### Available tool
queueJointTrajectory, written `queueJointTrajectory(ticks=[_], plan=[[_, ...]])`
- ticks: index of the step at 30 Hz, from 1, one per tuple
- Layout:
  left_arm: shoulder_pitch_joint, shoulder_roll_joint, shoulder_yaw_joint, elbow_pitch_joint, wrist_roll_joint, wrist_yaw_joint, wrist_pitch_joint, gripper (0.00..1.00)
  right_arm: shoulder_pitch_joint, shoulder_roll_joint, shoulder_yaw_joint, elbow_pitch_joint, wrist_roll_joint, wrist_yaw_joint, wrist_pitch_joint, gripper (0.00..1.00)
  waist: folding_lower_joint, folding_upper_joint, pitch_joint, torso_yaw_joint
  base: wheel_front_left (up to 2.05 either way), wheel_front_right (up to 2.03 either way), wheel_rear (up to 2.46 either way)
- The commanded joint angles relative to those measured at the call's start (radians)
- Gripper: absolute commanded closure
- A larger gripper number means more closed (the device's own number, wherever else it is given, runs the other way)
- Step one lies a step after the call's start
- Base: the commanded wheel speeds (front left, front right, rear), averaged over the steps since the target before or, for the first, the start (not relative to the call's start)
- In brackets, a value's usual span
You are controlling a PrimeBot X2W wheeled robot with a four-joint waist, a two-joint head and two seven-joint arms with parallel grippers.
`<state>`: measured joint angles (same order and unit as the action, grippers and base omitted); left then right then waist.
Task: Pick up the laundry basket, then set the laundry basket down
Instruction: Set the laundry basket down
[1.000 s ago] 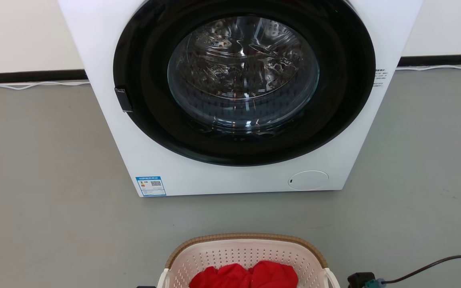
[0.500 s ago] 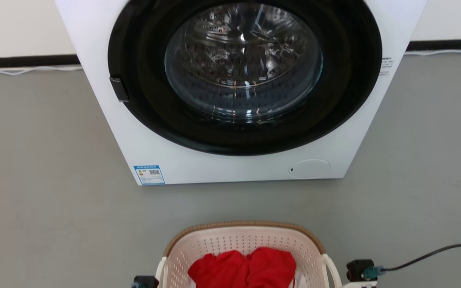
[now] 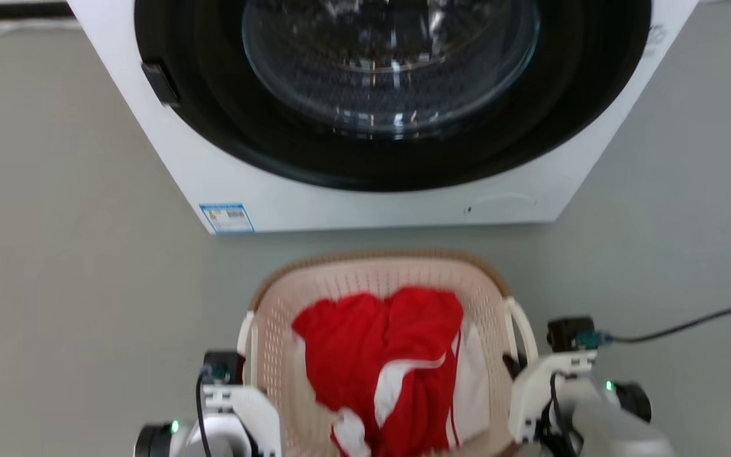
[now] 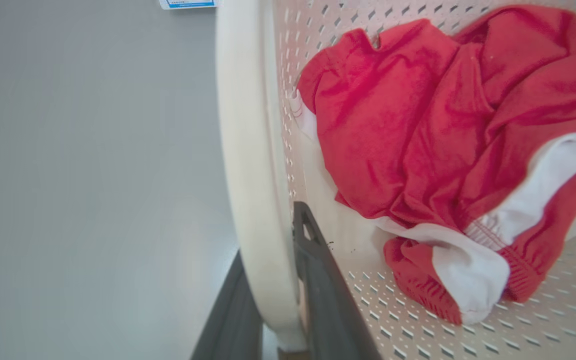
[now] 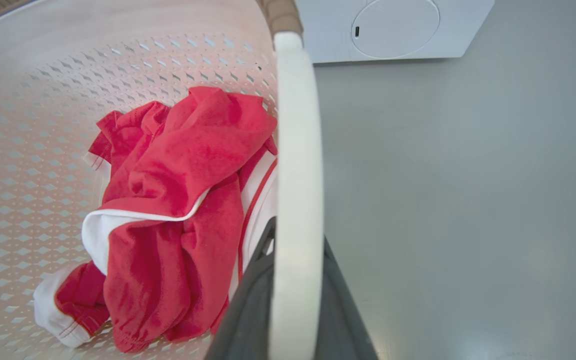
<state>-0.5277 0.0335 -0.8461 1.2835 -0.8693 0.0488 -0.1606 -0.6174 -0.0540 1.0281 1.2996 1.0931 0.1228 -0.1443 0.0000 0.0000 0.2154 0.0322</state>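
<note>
Head view: laundry basket [image 3: 375, 259] at bottom centre, nearest the robot, between both arms. Whether its base touches the grey floor [image 3: 73, 285] cannot be told. Contents: one crumpled red garment with white trim [image 3: 378, 343] on the perforated bottom, its white part next to the right wall. Left wrist view: left claw [image 4: 270, 235] narrow, one dark finger outside and one inside the white left handle [image 4: 248, 150], both pressed against it. Right wrist view: right claw [image 5: 298, 235] likewise narrow, with its fingers astride the white right handle [image 5: 295, 150] and clamped on it. A black cable [image 3: 689, 324] runs from the right wrist out across the floor to the right. Beyond the brown rim lies a strip of bare floor, then the white washing machine [image 3: 365, 212], apart from the basket. Its round glass door [image 3: 391, 63] in a dark frame faces the basket. A blue label [image 3: 226, 218] sits at the front's lower left corner and a round cover [image 5: 395, 27] at the lower right.
</note>
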Motion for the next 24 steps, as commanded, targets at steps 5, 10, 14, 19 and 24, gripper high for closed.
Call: queueJointTrajectory(ticks=[5,10,14,19,24], plan=[[-0.12,0.029,0.019,0.0,0.007,0.012,-0.027,1.0,-0.107,0.004,0.0,-0.009,-0.021,0.008,-0.044,1.0,0.0,0.0,0.144,0.01,0.0,0.0,0.0],[-0.22,0.029,0.03,0.0,0.004,0.014,-0.045,1.0,-0.206,0.004,-0.061,-0.009,-0.092,0.008,-0.048,1.0,0.0,0.0,0.284,0.016,0.0,0.0,0.0],[-0.278,0.028,0.03,0.001,0.008,0.012,-0.056,1.0,-0.254,0.004,-0.123,-0.009,-0.163,0.008,-0.045,1.0,0.0,0.0,0.367,0.022,0.0,0.0,0.0],[-0.336,0.027,0.03,0.001,0.011,0.012,-0.066,1.0,-0.293,0.004,-0.214,-0.009,-0.262,0.008,-0.042,1.0,0.0,0.0,0.454,0.03,0.0,0.0,0.0],[-0.376,0.025,0.028,0.002,0.014,0.011,-0.078,1.0,-0.315,0.004,-0.298,-0.009,-0.351,0.008,-0.049,1.0,0.0,0.0,0.511,0.037,0.0,0.0,0.0]])
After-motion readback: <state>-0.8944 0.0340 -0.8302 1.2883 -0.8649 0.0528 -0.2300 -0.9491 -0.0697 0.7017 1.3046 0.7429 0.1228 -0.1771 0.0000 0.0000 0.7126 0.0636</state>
